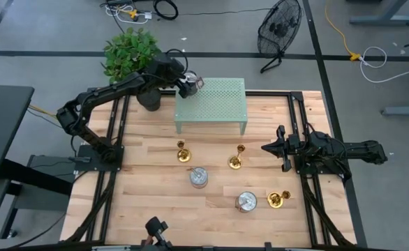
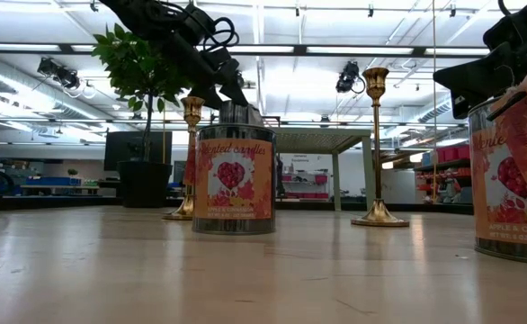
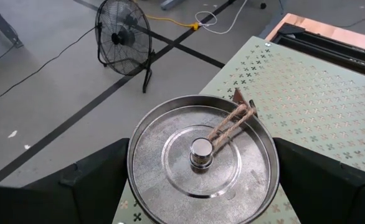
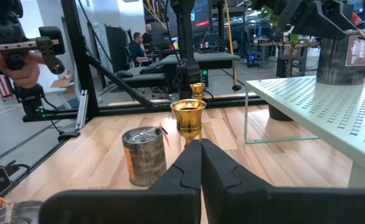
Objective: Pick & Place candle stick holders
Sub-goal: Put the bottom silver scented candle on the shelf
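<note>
Candle stick holders (image 1: 182,150), three, upright on table (image 1: 142,202), well apart among two tins. Likely light, rigid, slippery brass, top-heavy; best pinched at thin stem. Left claw (image 1: 188,86) pinching tin (image 3: 201,163) over green rack (image 1: 215,104); right claw (image 4: 200,147) pressed together, facing middle holder (image 4: 188,117).
</note>
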`<state>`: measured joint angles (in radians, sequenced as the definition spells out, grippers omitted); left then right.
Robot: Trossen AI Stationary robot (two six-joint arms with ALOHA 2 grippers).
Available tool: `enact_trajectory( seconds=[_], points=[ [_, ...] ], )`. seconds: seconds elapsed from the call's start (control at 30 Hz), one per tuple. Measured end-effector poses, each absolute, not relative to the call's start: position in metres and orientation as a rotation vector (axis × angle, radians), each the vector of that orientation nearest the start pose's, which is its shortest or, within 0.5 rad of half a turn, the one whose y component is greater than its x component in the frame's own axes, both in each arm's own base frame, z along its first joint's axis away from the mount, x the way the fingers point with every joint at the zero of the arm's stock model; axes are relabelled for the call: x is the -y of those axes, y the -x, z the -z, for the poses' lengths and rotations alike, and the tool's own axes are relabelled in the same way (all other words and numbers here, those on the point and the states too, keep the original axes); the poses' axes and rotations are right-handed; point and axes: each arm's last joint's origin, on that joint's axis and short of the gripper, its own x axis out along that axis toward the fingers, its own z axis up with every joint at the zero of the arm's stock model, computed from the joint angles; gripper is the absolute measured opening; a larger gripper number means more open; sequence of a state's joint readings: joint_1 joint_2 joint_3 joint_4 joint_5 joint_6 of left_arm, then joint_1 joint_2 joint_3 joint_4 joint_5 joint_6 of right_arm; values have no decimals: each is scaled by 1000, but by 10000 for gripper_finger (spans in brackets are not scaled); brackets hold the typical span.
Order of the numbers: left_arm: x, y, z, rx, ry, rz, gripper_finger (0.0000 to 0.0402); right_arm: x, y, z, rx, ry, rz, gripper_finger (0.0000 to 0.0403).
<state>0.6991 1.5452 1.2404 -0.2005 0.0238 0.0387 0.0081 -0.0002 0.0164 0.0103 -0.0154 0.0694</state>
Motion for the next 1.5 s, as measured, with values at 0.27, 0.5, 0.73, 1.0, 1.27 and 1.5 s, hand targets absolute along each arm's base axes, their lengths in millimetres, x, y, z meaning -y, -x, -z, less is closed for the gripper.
enact_trajectory(
  seconds=[0.27,0.5,0.73,1.0,1.27,1.5],
  points=[
    [-224,-267,-303,-510,146,-649,374,-1,-97,-170,26,-69,-25,3],
    [-224,-267,-303,-520,133,-641,374,-1,-97,-170,26,-69,-25,3],
    [-224,-267,-303,-523,133,-641,381,-1,-97,-170,26,-69,-25,3],
    [-223,-267,-303,-524,133,-641,380,-1,-97,-170,26,-69,-24,3],
    [-223,-267,-303,-526,132,-642,380,-1,-97,-170,26,-69,-24,3],
    [-223,-267,-303,-526,132,-642,380,-1,-97,-170,26,-69,-25,3]
  ],
)
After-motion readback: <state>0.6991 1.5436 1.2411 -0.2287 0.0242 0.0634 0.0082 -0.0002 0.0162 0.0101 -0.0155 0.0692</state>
